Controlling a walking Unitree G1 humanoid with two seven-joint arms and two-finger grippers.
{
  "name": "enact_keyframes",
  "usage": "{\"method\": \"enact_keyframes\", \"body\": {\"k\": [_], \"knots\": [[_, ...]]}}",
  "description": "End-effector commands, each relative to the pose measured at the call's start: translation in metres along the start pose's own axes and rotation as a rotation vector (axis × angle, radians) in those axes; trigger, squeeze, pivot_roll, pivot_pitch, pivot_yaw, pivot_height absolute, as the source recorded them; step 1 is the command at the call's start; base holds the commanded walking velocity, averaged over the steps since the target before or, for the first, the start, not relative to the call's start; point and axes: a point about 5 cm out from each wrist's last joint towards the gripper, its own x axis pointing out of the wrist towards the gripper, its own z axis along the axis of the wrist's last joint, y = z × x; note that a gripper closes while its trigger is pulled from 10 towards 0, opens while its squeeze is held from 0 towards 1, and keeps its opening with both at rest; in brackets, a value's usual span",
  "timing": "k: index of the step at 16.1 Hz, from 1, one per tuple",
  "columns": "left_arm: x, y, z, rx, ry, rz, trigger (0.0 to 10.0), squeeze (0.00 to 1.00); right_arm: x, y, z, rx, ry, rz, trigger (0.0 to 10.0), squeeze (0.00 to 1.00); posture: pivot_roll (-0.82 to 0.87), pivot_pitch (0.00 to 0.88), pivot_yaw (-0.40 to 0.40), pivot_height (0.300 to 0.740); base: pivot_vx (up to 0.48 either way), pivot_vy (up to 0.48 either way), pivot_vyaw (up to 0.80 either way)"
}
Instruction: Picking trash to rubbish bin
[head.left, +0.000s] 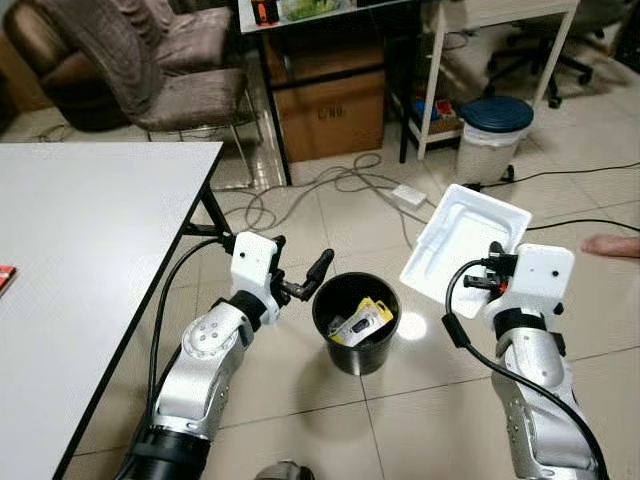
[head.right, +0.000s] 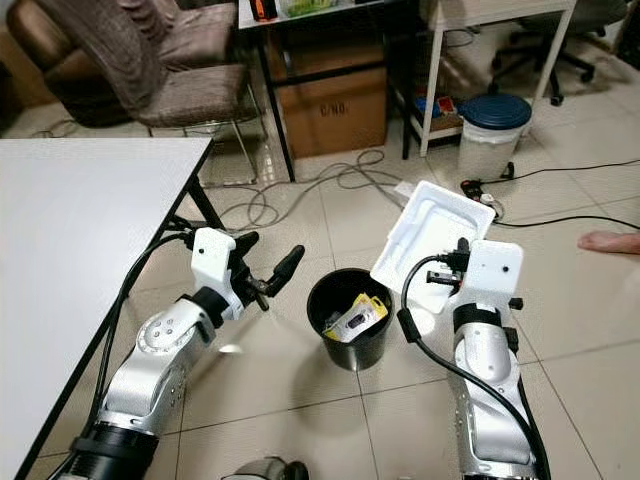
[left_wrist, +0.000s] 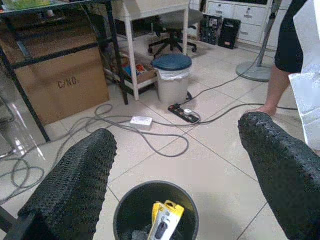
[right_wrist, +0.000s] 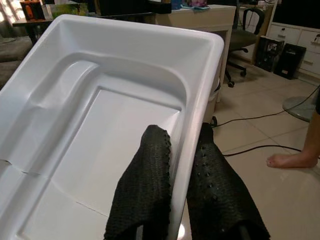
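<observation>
In the left eye view we see the small black rubbish bin (head.left: 356, 320) at the lower centre of the frame, on the tiled floor (head.left: 300, 400), with a yellow and black package (head.left: 362, 322) already lying inside; so we judge that one part of the trash is done; the left gripper (head.left: 300, 277) is just to the left of the bin's rim, its fingers spread and empty; the right gripper (head.left: 490, 272), at the right of the frame, holds a white plastic tray (head.left: 462, 248) tilted up, to the right of the bin and not yet over it; the white table (head.left: 80, 280) fills the left side. In the right eye view the tray (head.right: 428, 243) stands right of the centre, its lower edge near the bin (head.right: 349, 318) but still beside it. In the left wrist view the two fingers (left_wrist: 75, 185) are wide apart with the bin (left_wrist: 156, 215) below between them; a person's leg (left_wrist: 277, 85) is at the upper right. In the right wrist view the fingers (right_wrist: 145, 195) are clenched on the tray's rim (right_wrist: 202, 100), one inside and one outside; a bare foot (right_wrist: 290, 160) rests at the right edge. We think what remains is to bring the tray above the bin and let it go; it looks wider than the opening, so it may catch on the rim.
</observation>
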Motion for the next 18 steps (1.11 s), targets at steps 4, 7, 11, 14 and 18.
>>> {"method": "enact_keyframes", "body": {"k": [4,7,11,14,18], "knots": [[0.002,-0.002,0.002,0.019,0.010,-0.021,10.0,0.00,-0.002,0.000,-0.001,0.025,0.010,-0.011,10.0,0.00,-0.09,0.098,0.128,0.740,0.000,0.000,0.00],[0.003,-0.003,0.001,0.019,0.013,-0.019,10.0,0.00,-0.001,0.000,-0.001,0.023,0.005,-0.008,10.0,0.00,-0.08,0.094,0.131,0.740,0.000,0.000,-0.18],[0.002,-0.003,0.001,0.035,0.029,-0.042,10.0,0.00,0.001,0.003,-0.002,0.023,0.000,-0.022,10.0,0.00,-0.07,0.092,0.164,0.740,0.000,0.000,0.00],[0.004,0.001,0.004,0.054,0.035,-0.053,10.0,0.00,-0.001,0.008,-0.005,0.035,0.006,-0.025,10.0,0.00,-0.06,0.092,0.180,0.740,0.000,0.000,0.00],[0.005,-0.001,0.004,0.054,0.034,-0.058,10.0,0.00,0.003,0.010,-0.005,0.037,0.001,-0.024,10.0,0.00,-0.06,0.084,0.178,0.740,0.000,0.000,0.00]]}}
